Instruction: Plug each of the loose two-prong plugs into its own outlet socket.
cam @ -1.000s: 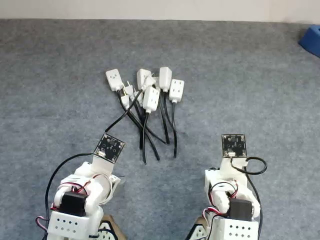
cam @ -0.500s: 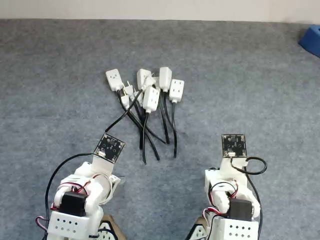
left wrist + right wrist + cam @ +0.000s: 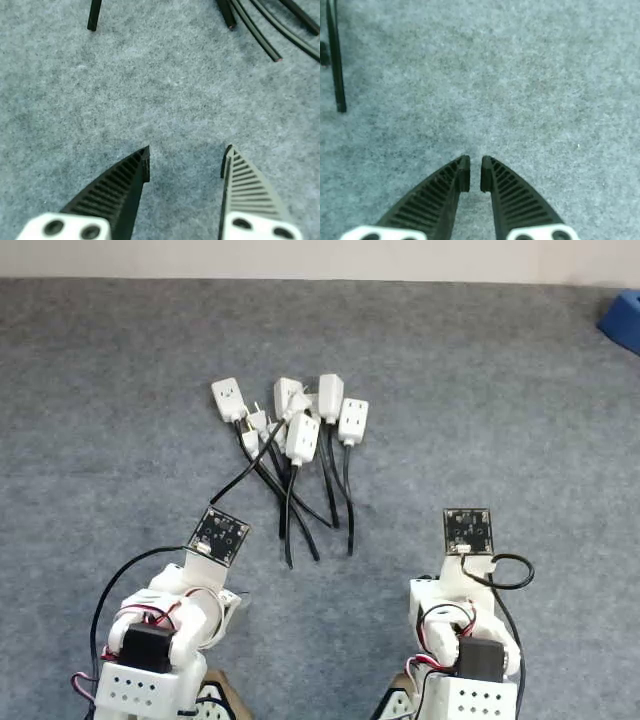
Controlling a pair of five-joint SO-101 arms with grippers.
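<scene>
Several white outlet sockets (image 3: 302, 436) and small two-prong plugs (image 3: 257, 421) lie in a tangled cluster on the grey carpet, mid-table and just ahead of the arms. Their black cords (image 3: 290, 505) fan out toward me. One socket (image 3: 228, 399) lies at the cluster's left and another (image 3: 353, 420) at its right. My left gripper (image 3: 186, 156) hovers open over bare carpet, with cut cord ends (image 3: 250, 27) just ahead of it. My right gripper (image 3: 474, 172) is shut on nothing, low over the carpet, with one cord end (image 3: 335, 60) off to its side.
The left arm (image 3: 165, 630) and right arm (image 3: 465, 630) sit folded back at the near edge. A blue object (image 3: 622, 322) pokes in at the far right edge. Grey carpet (image 3: 500, 410) covers the whole table.
</scene>
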